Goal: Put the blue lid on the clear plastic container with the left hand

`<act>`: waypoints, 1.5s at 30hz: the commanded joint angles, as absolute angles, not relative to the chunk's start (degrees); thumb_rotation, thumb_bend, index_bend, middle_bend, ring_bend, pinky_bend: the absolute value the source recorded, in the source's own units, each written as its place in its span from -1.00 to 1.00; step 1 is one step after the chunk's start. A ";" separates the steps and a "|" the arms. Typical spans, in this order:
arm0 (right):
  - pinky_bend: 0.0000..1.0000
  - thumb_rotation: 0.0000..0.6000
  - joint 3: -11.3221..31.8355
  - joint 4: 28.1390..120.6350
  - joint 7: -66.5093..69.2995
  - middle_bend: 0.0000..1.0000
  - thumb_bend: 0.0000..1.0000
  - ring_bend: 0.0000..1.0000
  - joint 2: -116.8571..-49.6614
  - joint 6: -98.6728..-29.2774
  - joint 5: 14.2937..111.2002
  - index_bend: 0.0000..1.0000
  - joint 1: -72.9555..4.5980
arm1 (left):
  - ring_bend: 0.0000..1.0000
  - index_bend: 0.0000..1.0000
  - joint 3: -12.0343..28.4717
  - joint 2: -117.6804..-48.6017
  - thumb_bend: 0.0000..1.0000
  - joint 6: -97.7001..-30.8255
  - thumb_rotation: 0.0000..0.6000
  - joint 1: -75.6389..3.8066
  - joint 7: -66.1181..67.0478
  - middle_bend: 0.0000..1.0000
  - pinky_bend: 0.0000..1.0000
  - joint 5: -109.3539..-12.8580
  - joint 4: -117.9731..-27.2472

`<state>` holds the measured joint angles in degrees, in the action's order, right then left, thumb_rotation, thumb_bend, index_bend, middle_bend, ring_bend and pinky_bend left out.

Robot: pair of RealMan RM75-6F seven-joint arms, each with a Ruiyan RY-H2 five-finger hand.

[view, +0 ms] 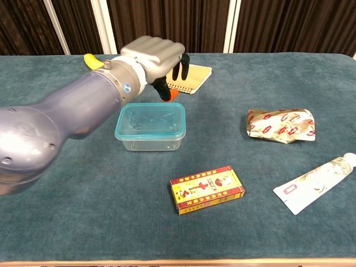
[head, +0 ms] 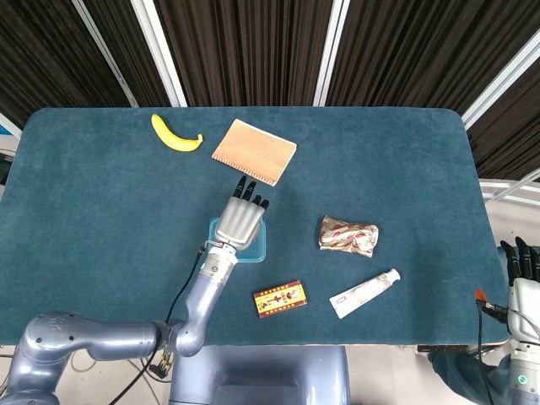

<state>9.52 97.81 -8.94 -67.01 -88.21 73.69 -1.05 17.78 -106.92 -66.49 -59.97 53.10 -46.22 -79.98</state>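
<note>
The clear plastic container (view: 151,143) stands in the middle of the table with the blue lid (view: 150,119) sitting flat on its rim. My left hand (view: 153,55) hovers above and just behind it, holding nothing, its fingers loosely spread and pointing away from me. From the head view the left hand (head: 239,218) covers most of the lid (head: 256,248), of which only the left, right and front edges show. My right hand (head: 523,274) hangs beyond the table's right edge with its fingers straight and nothing in it.
A banana (head: 175,135) and a tan notebook (head: 254,150) lie at the back. A crumpled foil packet (view: 281,124) sits to the right, a red and yellow box (view: 207,189) in front, and a white tube (view: 314,183) at the front right.
</note>
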 commanded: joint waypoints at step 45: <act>-1.00 1.00 9.52 97.93 -8.70 -0.94 -0.41 -0.94 -66.81 -88.33 73.80 -0.77 -0.94 | -0.90 0.16 9.70 -107.36 -0.03 -65.90 1.00 -57.11 55.44 -0.04 -0.97 -49.00 -87.14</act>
<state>9.52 97.93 -8.70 -66.81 -88.33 73.80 -0.94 9.69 -107.33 -65.89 -57.13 55.46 -48.98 -87.17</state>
